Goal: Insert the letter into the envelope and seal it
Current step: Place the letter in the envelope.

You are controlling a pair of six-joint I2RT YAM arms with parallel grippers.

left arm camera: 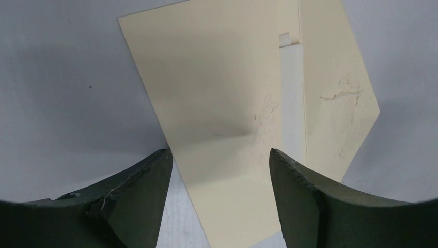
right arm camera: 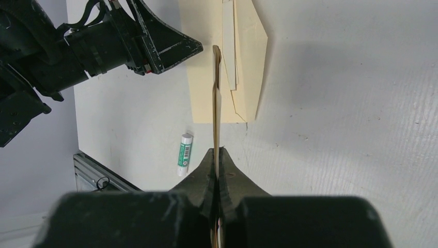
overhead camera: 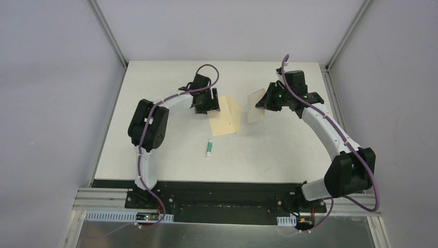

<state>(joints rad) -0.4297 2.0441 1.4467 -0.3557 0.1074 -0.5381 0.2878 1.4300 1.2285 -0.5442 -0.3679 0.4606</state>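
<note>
Table (overhead camera: 155, 98): white-green tube (overhead camera: 209, 148) (lying flat) near envelope (overhead camera: 227, 118); left hand (overhead camera: 212, 105) apart astride it; right hand (overhead camera: 264, 102) clamped on letter (overhead camera: 254, 112)

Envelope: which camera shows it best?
Left wrist: the envelope fills the frame between open fingers, flap unfolded. Top external shows it small, beside the left gripper. Right wrist shows it partly hidden behind the edge-on letter.

My left arm (overhead camera: 150, 124) bends out across the bench (overhead camera: 279, 155) and puts the left end effector (overhead camera: 210, 107) low at the left edge of the envelope (overhead camera: 225, 116). Its fingers (left arm camera: 139, 191) are spread wide with that edge between them, not pinched. My right arm (overhead camera: 325, 129) arcs in from the envelope's right side. The right end effector (right arm camera: 218, 152) is clamped tight on the letter (right arm camera: 217, 103), holding it on edge just beside the envelope.
</note>
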